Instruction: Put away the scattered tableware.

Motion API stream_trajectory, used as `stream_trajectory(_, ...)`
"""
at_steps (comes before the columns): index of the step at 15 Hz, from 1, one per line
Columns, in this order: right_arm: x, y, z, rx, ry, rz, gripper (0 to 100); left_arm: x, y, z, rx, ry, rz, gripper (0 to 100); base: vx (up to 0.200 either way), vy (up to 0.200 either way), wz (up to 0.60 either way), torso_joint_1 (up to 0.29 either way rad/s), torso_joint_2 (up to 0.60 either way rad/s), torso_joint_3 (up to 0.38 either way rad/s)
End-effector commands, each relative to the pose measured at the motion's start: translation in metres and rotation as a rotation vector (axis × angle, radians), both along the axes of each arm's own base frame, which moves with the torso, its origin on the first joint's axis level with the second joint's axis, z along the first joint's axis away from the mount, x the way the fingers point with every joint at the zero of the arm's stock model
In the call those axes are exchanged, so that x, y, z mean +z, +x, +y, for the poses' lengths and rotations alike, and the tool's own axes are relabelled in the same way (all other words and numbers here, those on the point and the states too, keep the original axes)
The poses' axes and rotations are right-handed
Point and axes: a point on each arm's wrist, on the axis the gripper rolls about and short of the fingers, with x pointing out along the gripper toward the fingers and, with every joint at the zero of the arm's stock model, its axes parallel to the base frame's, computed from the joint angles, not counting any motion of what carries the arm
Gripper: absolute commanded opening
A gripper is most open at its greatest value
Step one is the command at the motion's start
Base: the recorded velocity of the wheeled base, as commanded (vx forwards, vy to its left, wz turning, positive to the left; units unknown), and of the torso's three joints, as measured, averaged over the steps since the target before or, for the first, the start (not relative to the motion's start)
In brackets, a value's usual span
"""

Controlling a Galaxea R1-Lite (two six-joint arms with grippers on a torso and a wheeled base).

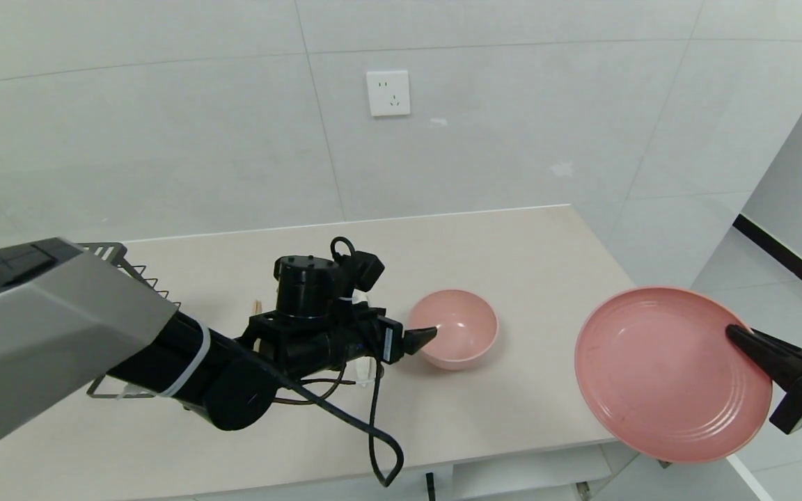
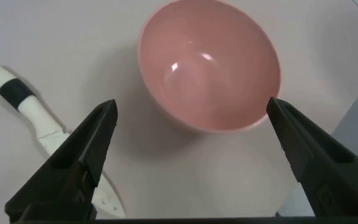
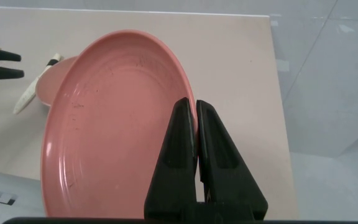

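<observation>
— Background first: what stood behind the desk (image 1: pixel 512 417)?

— Fig. 1, head view. Behind it was a pale tiled wall (image 1: pixel 164 139) carrying one white socket (image 1: pixel 388 92). A wire rack (image 1: pixel 115 254) sat at the desk's far left, partly hidden by my left arm.

— Where was the pink bowl (image 1: pixel 453 328), and what was your left claw (image 1: pixel 422 339) doing?

— The bowl stood upright near the middle of the desk. Fig. 2, left wrist view, showed my left claw (image 2: pixel 191 106) spread wide with nothing in it, one finger on either side of the bowl (image 2: pixel 210 68). From the head view its tip lay at the rim on the bowl's left. I could not tell whether it touched.

— And the item beside it?

— That was a white utensil (image 2: pixel 36 115) with a black band on its handle. It lay flat on the desk, just beside the bowl.

— What about the pink plate (image 1: pixel 665 376)?

— Fig. 3, right wrist view. My right claw (image 3: pixel 196 109) was closed tight on the rim of the plate (image 3: pixel 104 124). In the head view that claw (image 1: pixel 735 334) held the plate tilted and off the surface, at the desk's right edge and well apart from the bowl.
</observation>
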Motion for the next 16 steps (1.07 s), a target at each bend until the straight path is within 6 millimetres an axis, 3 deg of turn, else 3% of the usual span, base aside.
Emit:
stream_trajectory(1, 0.0, 0.0, 0.0, 0.0, 0.0, 0.0, 0, -0.008, 0.017, -0.007, 0.05, -0.014, 0.026, 100, 0.0, 0.0, 0.0, 0.0, 0.0, 0.0)
stream_trajectory(7, 0.0, 0.0, 0.0, 0.0, 0.0, 0.0, 0, -0.022, 0.023, -0.006, 0.068, 0.005, 0.086, 100, 0.0, 0.0, 0.0, 0.0, 0.0, 0.0)
stream_trajectory(16, 0.002, -0.002, 0.0, -0.002, 0.01, -0.013, 0, -0.031, 0.035, -0.013, 0.067, -0.022, 0.038, 100, 0.0, 0.0, 0.0, 0.0, 0.0, 0.0)
